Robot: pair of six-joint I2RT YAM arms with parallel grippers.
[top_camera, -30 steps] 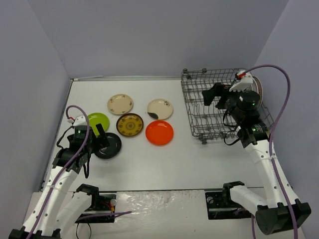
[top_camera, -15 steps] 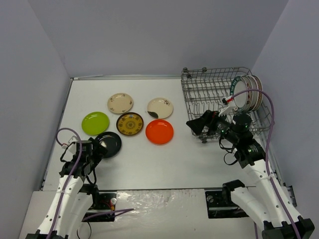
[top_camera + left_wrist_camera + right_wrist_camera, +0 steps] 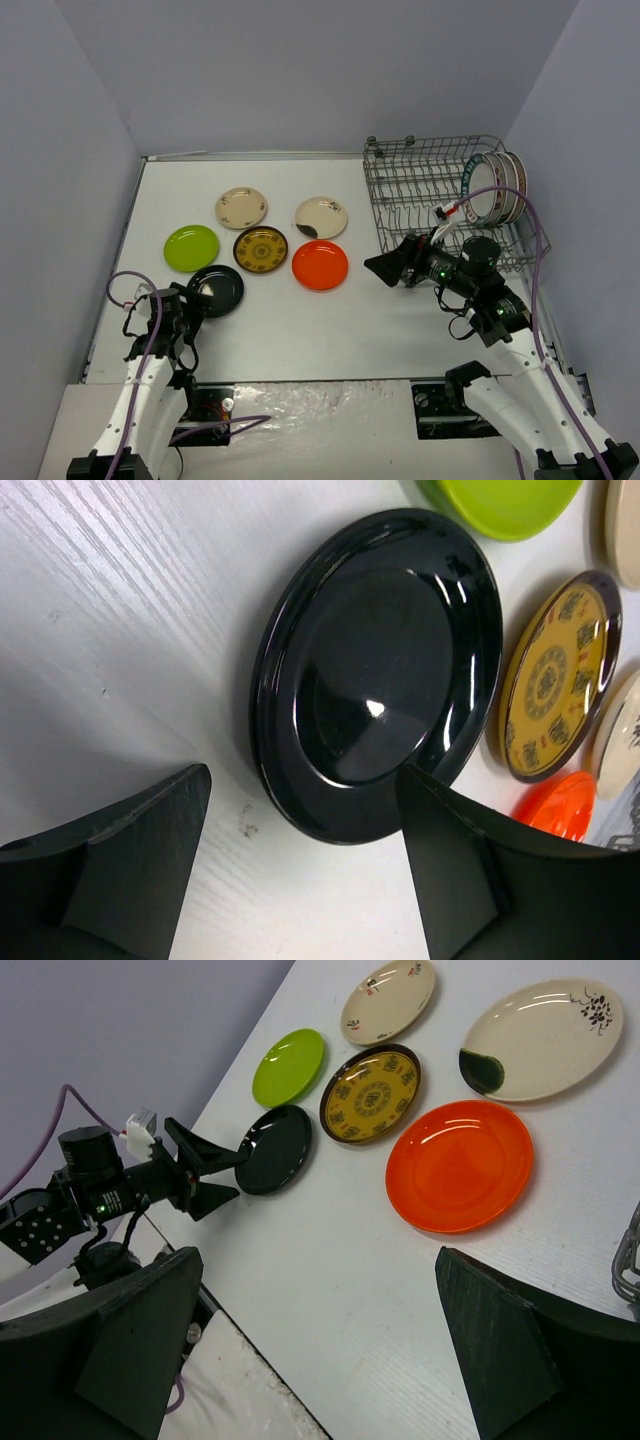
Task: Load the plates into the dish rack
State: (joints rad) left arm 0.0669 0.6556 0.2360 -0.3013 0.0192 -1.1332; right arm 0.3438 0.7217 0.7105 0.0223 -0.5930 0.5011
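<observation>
Six small plates lie flat on the table: lime-green (image 3: 191,247), black (image 3: 222,287), brown patterned (image 3: 260,249), orange (image 3: 320,265), and two cream ones (image 3: 241,208) (image 3: 321,218). Larger white plates with patterned rims (image 3: 492,188) stand upright in the grey wire dish rack (image 3: 420,195). My left gripper (image 3: 193,299) is open and empty, its jaws at the near rim of the black plate (image 3: 380,670). My right gripper (image 3: 384,268) is open and empty, in front of the rack's near left corner, above the table right of the orange plate (image 3: 460,1165).
The left wrist view also shows the lime-green plate (image 3: 500,500), brown plate (image 3: 555,675) and orange plate (image 3: 560,805). The right wrist view shows the left gripper (image 3: 200,1175) beside the black plate (image 3: 275,1148) and a rack corner (image 3: 630,1250). Grey walls enclose the table.
My right gripper has drawn back out of the rack to its near left corner, leaving white plates standing inside. My left arm has moved down toward the table top.
</observation>
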